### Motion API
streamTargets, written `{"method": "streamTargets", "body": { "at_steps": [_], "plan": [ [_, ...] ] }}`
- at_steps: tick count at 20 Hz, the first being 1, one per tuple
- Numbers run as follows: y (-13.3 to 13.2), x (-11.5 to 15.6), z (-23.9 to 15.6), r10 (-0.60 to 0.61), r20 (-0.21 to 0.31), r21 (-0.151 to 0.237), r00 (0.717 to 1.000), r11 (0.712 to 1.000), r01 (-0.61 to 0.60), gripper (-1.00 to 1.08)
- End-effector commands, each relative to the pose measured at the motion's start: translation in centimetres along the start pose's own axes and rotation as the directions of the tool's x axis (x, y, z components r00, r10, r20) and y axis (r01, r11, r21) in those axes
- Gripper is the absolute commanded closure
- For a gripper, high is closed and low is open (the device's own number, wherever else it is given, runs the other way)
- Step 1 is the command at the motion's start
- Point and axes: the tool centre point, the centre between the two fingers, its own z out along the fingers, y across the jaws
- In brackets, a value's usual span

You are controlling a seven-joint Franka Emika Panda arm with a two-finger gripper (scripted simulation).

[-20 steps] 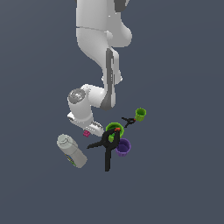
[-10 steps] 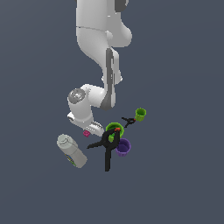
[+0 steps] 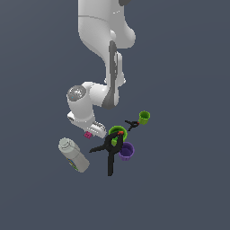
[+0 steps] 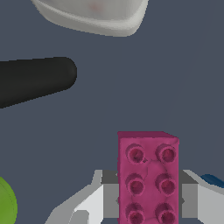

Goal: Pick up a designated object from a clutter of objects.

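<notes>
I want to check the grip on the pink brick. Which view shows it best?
The wrist view: the pink brick is low in it, right of centre, studs clear, a finger at each side. The exterior view shows only a pink speck under the gripper.

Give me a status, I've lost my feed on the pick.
Gripper down, a finger either side of pink brick; contact unclear. Brick low by white bottle. Big black clamp close, not blocking.
</notes>
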Motion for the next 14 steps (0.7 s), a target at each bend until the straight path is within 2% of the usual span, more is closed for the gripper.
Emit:
{"method": "streamTargets", "body": {
  "at_steps": [1, 14],
  "plan": [
    [-0.1, 0.2, -1.6, 0.000, -0.001, 0.000, 1.000, 1.000, 0.000, 1.08],
    [-0.8, 1.4, -14.3, 0.002, -0.001, -0.001, 1.000, 1.000, -0.002, 1.08]
  ]
}}
